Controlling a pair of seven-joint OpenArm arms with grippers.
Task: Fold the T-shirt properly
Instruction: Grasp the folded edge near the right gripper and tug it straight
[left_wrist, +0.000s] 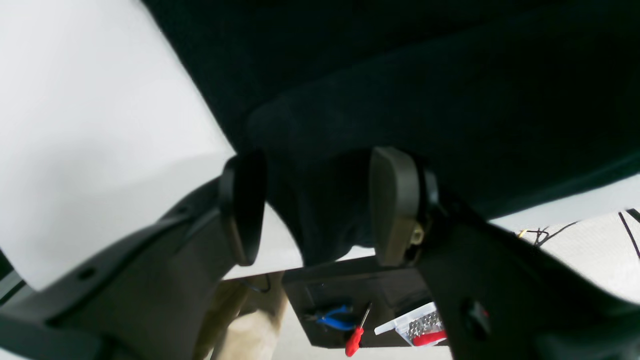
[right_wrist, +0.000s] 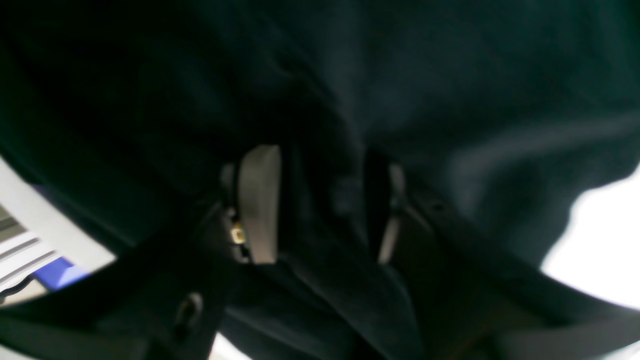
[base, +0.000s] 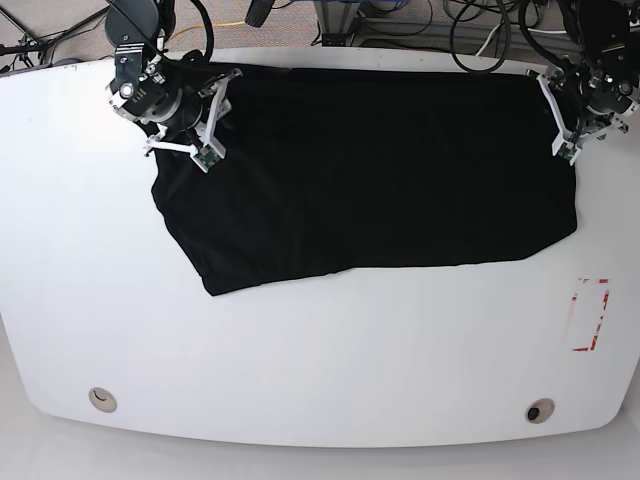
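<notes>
The black T-shirt (base: 370, 170) lies spread flat across the far half of the white table (base: 300, 360). My left gripper (base: 567, 140) stands at the shirt's far right edge. In the left wrist view it (left_wrist: 317, 205) is open, its two pads astride a raised ruck of the T-shirt (left_wrist: 450, 100) near the table's edge. My right gripper (base: 195, 135) is over the shirt's far left corner. In the blurred right wrist view it (right_wrist: 322, 205) is open, with a fold of the T-shirt (right_wrist: 400, 75) between its pads. No printed patch shows.
A red-marked rectangle (base: 590, 315) sits near the table's right edge, and two small round holes (base: 100, 398) are at the front. Below the table edge lie blue pliers (left_wrist: 335, 317), a red screwdriver (left_wrist: 355, 340) and a clear box (left_wrist: 415, 325). Cables run behind the table.
</notes>
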